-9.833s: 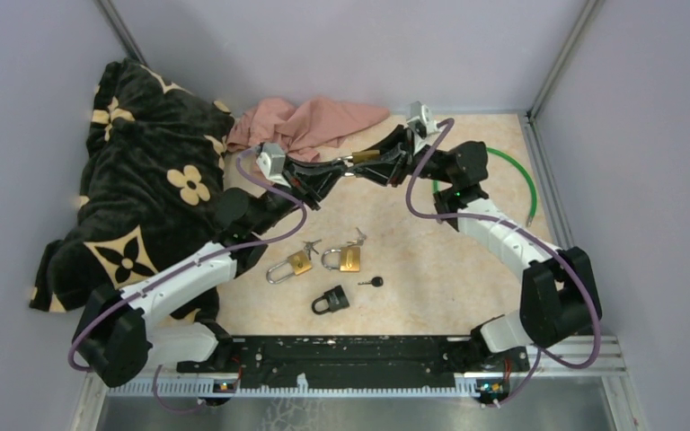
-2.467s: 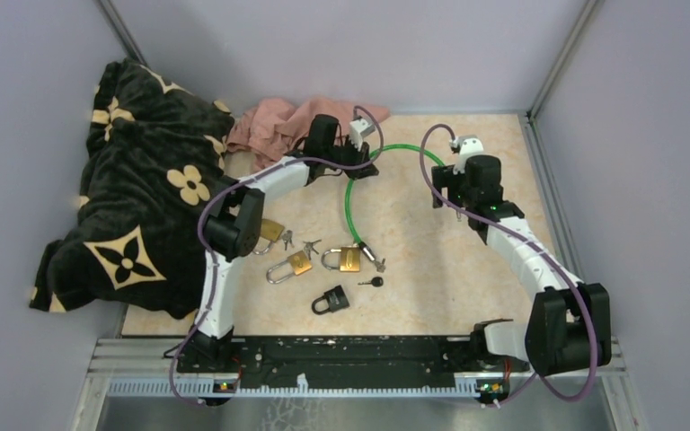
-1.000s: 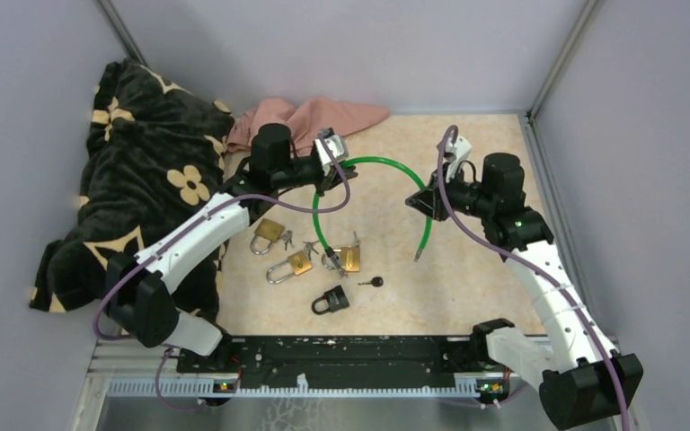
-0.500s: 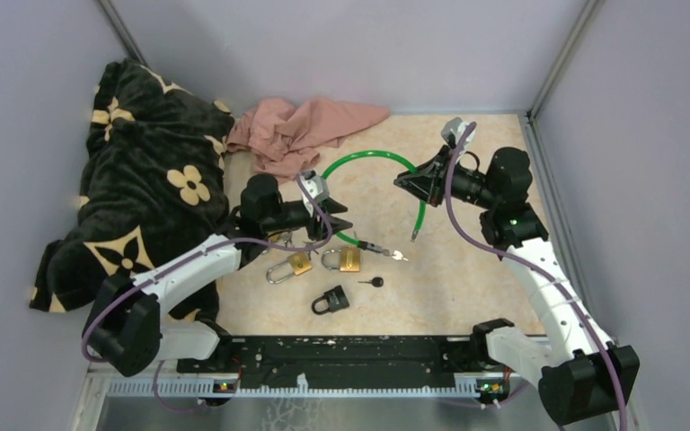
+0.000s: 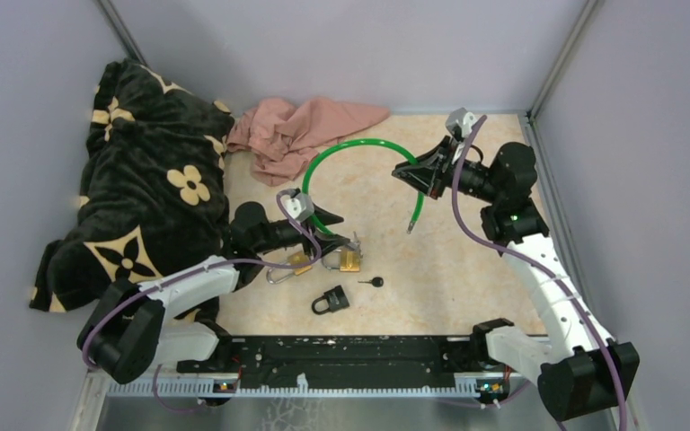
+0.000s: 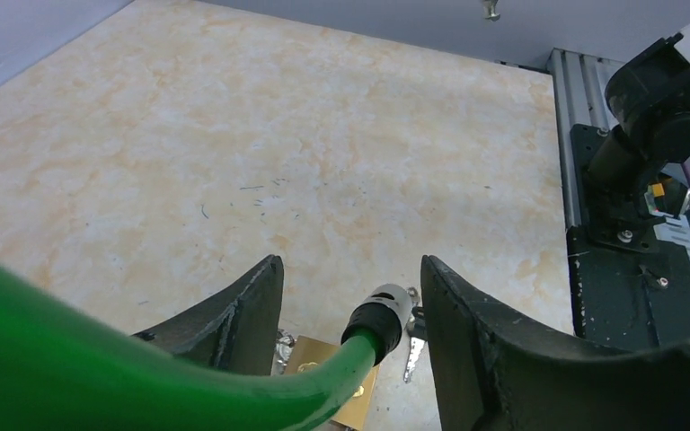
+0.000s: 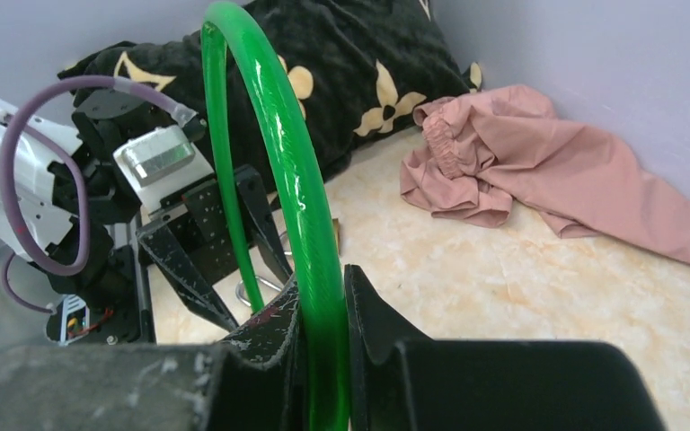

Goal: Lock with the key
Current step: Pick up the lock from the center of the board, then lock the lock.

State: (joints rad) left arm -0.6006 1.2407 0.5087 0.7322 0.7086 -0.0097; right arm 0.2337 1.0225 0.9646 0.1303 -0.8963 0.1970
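Status: right fingers [image 7: 274, 334] clenched on green cable [image 7: 278, 144]; left fingers [image 6: 244, 310] released astride its metal tip [image 6: 383, 306], beside brass padlock [image 5: 349, 261]. I'd close squarely.

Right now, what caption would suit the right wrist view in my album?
Right jaws shut on a green cable looping toward the left arm's open jaws, pink cloth behind.

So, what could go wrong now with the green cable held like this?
1. The left gripper is open around the cable end, so that end may slip out and knock the brass padlock.
2. The right gripper alone clamps the green cable; its free tip hangs and may swing.
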